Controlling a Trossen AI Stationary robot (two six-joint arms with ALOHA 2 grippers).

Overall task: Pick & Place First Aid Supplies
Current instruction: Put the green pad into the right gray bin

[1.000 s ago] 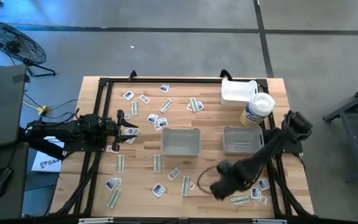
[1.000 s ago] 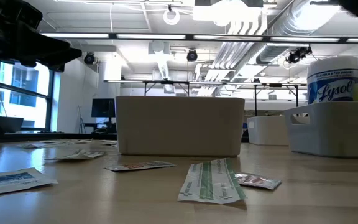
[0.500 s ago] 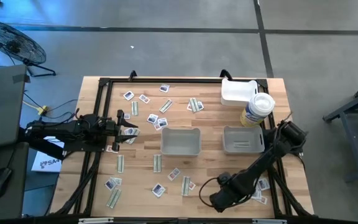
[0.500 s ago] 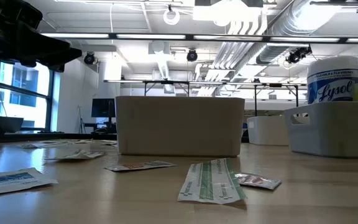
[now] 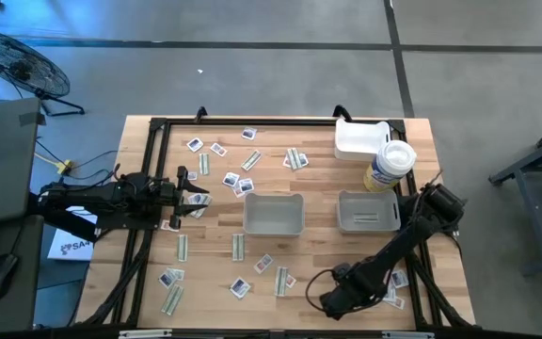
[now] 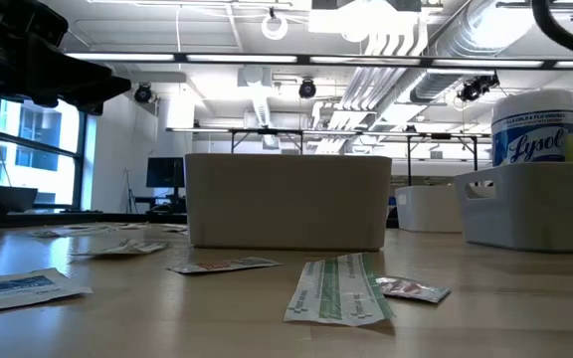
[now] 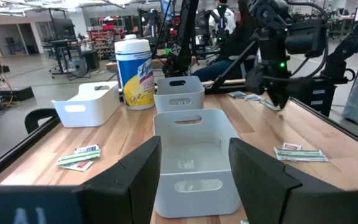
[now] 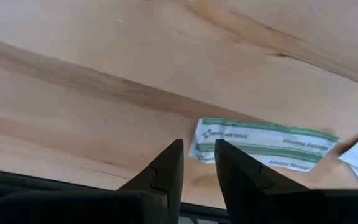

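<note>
Many small packets lie flat and scattered on the wooden table point(image 5: 215, 235), some white squarish ones point(image 5: 239, 287) and some pale green strips point(image 5: 238, 247). My right gripper point(image 5: 335, 301) is low over the table near its near edge. In the right wrist view the gripper point(image 8: 196, 149) is open by a narrow gap, and the end of a green-striped strip packet point(image 8: 266, 144) lies on the wood at its fingertips. My left gripper point(image 5: 191, 193) is open and empty above the table's left part; its wrist view point(image 7: 194, 168) shows both fingers wide apart.
Two grey trays point(image 5: 273, 214) point(image 5: 367, 209) stand mid-table. A white tray point(image 5: 360, 139) and a round-lidded bottle point(image 5: 390, 165) stand at the far right. More packets point(image 5: 393, 281) lie beside my right arm. A black frame point(image 5: 149, 235) borders the table.
My right gripper has gone toward the table's near edge and down, close to the table top. In the last half second it has stayed nearly in place.
</note>
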